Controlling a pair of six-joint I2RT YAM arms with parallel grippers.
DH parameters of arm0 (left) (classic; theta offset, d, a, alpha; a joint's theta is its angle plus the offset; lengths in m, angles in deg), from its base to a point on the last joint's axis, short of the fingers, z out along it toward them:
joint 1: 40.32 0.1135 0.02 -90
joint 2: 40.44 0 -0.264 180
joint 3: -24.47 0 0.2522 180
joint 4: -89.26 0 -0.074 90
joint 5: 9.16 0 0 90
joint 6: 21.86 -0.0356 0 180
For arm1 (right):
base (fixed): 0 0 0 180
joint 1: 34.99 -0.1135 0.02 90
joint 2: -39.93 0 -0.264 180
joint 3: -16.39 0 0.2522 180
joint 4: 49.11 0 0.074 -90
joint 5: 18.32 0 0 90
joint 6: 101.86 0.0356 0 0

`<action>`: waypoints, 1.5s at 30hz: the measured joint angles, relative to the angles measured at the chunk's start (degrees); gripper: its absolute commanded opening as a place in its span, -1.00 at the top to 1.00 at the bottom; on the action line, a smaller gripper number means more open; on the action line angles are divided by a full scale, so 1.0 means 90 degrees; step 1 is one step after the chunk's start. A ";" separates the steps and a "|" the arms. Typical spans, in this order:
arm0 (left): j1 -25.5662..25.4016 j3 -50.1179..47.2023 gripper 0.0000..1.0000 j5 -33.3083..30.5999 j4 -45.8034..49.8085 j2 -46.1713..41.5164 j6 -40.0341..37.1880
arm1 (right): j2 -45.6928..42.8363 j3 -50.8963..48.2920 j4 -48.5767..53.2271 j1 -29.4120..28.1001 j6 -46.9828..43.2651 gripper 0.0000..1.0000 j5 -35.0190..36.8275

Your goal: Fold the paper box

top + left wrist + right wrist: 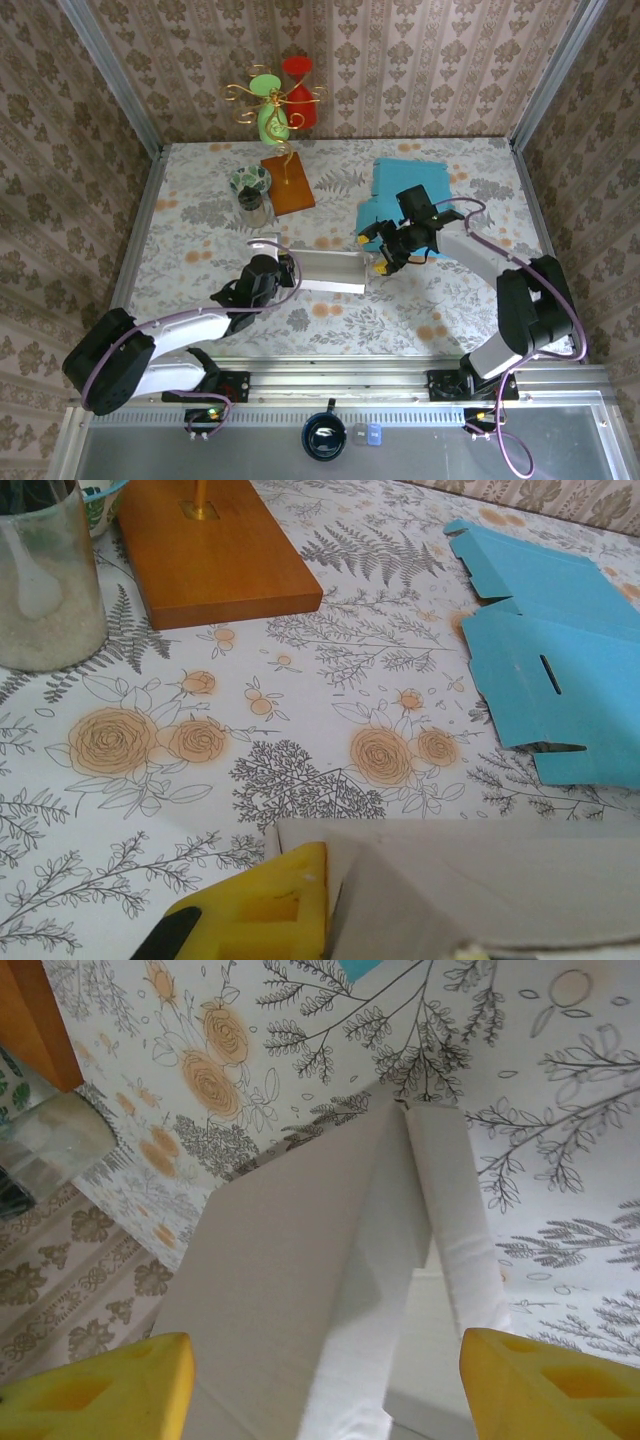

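Observation:
The white paper box (332,271) lies partly folded at the table's middle. My left gripper (291,273) is shut on its left end; in the left wrist view one yellow finger (262,905) presses against the grey-white card (480,880). My right gripper (375,253) is open at the box's right end. In the right wrist view its yellow fingertips (100,1390) stand wide apart, with the box's panels and a narrow raised flap (455,1220) between them. The flap's near end reaches the right fingertip.
A flat blue box blank (405,190) lies behind the right gripper. At back left stand a wooden base (287,182) with a wire stand, a patterned bowl (250,180) and a glass jar (254,207). Wallpapered walls close three sides.

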 measured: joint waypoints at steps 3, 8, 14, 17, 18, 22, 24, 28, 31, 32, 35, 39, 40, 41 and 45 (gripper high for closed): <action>-0.0070 0.0000 0.73 -0.0002 0.0160 0.0002 0.0117 | 0.0304 0.0075 -0.0087 0.0000 -0.0010 -0.35 -0.0160; -0.0112 -0.0002 0.61 0.0017 0.0770 0.0005 0.0342 | 0.0508 0.0134 -0.0019 0.0000 -0.0287 -0.29 -0.0250; -0.0112 -0.0002 0.48 0.0187 0.1299 0.0005 0.0690 | 0.0508 0.0134 0.0041 0.0000 -0.0593 -0.21 -0.0262; -0.0112 0.0019 0.35 0.0311 0.1651 -0.0034 0.0877 | 0.0508 0.0134 0.0165 0.0000 -0.0760 -0.20 -0.0257; -0.0112 0.0041 0.29 0.0359 0.1846 -0.0097 0.0945 | 0.0508 0.0134 0.0221 0.0000 -0.0831 -0.20 -0.0250; -0.0112 0.0321 0.15 0.0483 0.2696 -0.0583 0.1285 | 0.0503 0.0134 0.0430 0.0000 -0.1018 -0.20 -0.0158; -0.0112 0.0529 0.14 0.0517 0.3177 -0.0925 0.1481 | 0.0483 0.0134 0.0532 0.0000 -0.1081 -0.21 -0.0080; -0.0066 0.1197 0.10 0.0556 0.4454 -0.1792 0.1991 | 0.0313 0.0126 0.0682 0.0002 -0.1158 -0.21 0.0075; 0.0277 0.2001 0.01 0.0709 0.5506 -0.2178 0.2334 | 0.0092 0.0029 0.0675 0.0015 -0.1154 -0.21 0.0104; 0.0486 0.2319 0.00 0.0797 0.5838 -0.2200 0.2416 | 0.0039 -0.0010 0.0675 0.0015 -0.1154 -0.21 0.0107; 0.1515 0.3276 0.00 0.1372 0.6652 -0.1979 0.2443 | -0.0056 -0.0119 0.0678 0.0027 -0.1149 -0.22 0.0107; 0.2747 0.4301 0.01 0.2331 0.7203 -0.1022 0.2069 | -0.0063 -0.0143 0.0678 0.0027 -0.1129 -0.28 0.0102; 0.2875 0.4539 0.02 0.2579 0.7271 -0.0675 0.1909 | -0.0068 -0.0143 0.0675 0.0027 -0.1127 -0.28 0.0102; 0.2946 0.4699 0.03 0.2778 0.7303 -0.0367 0.1785 | -0.0080 -0.0143 0.0668 0.0027 -0.1127 -0.28 0.0100; 0.3058 0.5180 0.05 0.3602 0.7308 0.0945 0.1307 | -0.0090 -0.0151 0.0576 0.0029 -0.1054 -0.27 0.0068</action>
